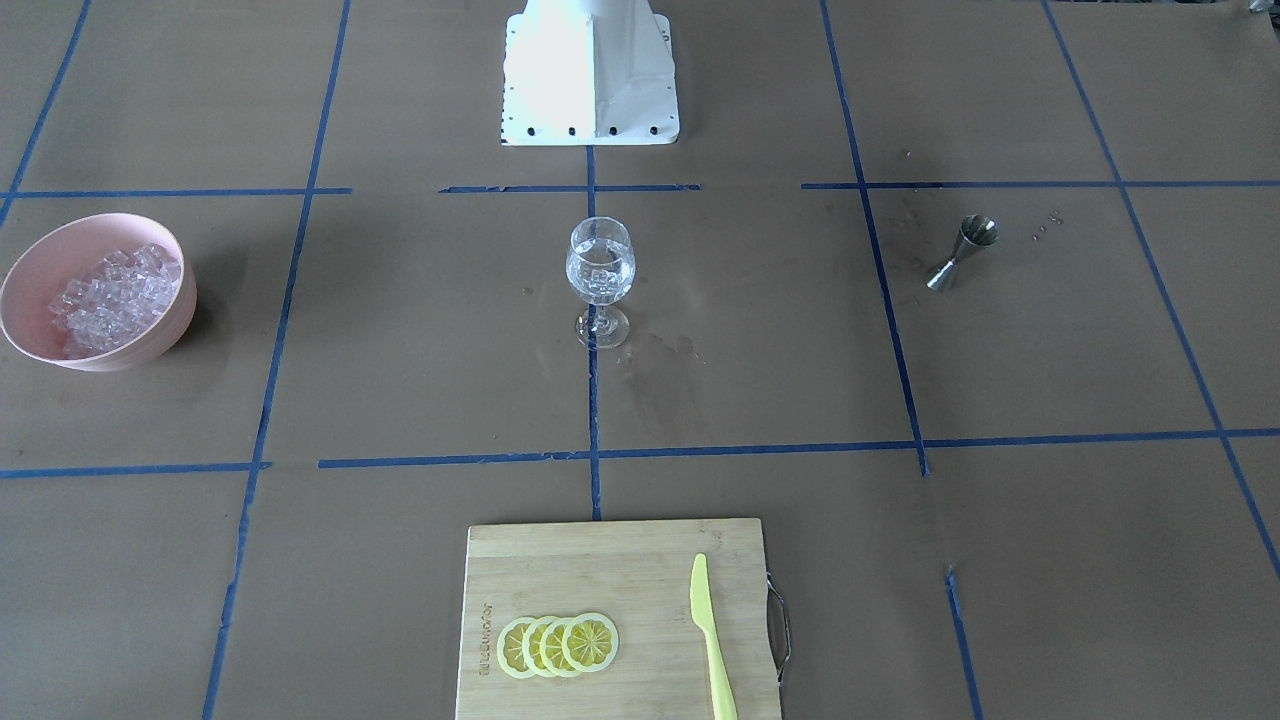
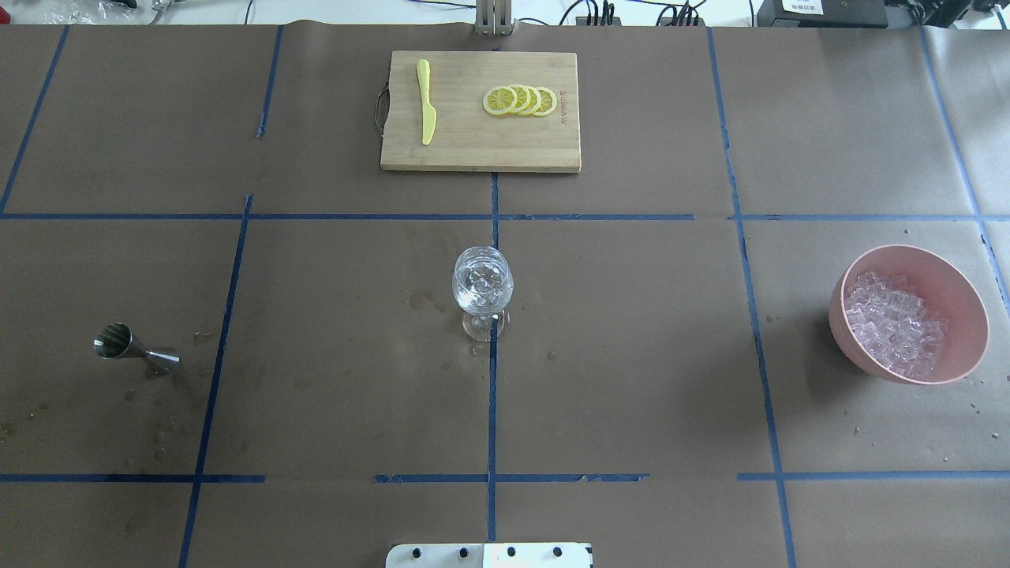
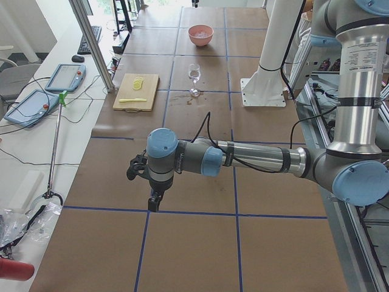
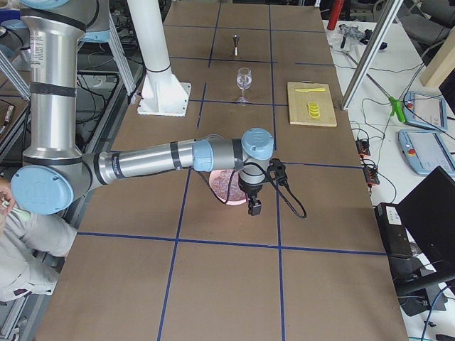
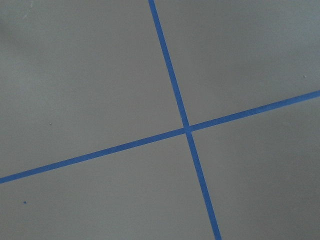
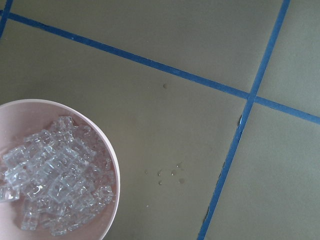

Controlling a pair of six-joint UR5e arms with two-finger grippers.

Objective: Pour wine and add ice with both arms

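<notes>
Presumably slippery, the ice (image 2: 892, 327) near the right edge of the bench (image 2: 631, 355) suits a flat-face pinch; left hand (image 3: 155, 204), right hand (image 4: 254, 207): state cannot be told.

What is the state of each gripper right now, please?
Left gripper: cannot tell, shown only in a side view.
Right gripper: cannot tell, same reason.

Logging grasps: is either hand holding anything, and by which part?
Cannot be told: left hand and right hand show only in side views. The jigger, glass and bowl stand free.
</notes>
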